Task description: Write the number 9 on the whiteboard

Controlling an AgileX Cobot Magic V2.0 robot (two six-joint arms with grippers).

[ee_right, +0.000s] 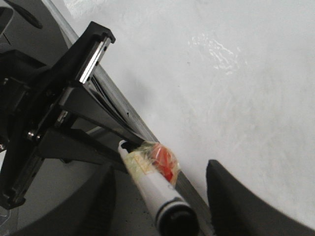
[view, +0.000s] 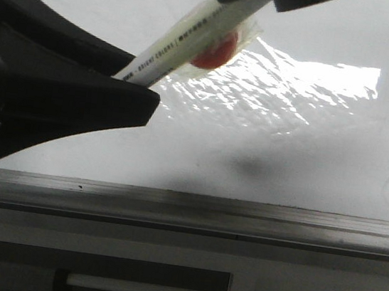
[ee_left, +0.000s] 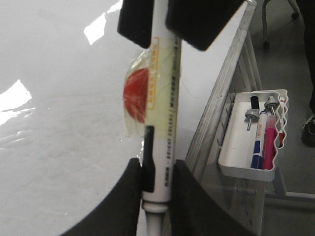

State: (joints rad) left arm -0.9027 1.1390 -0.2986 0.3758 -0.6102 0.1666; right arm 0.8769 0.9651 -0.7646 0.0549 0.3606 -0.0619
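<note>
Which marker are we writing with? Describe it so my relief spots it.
Over the whiteboard, the left gripper clamps the marker. Its white barrel has a red disc taped on, unlike the blue pen and pink pen in the side tray.

White marker (ee_left: pixel 158 123) w/ red blob under yellowish tape; glossy white whiteboard (view: pixel 308 153); black claws.

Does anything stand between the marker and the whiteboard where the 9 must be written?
Nothing visible does. The marker, held in the left gripper, hangs over bare whiteboard; only glare and a shadow lie there.
</note>
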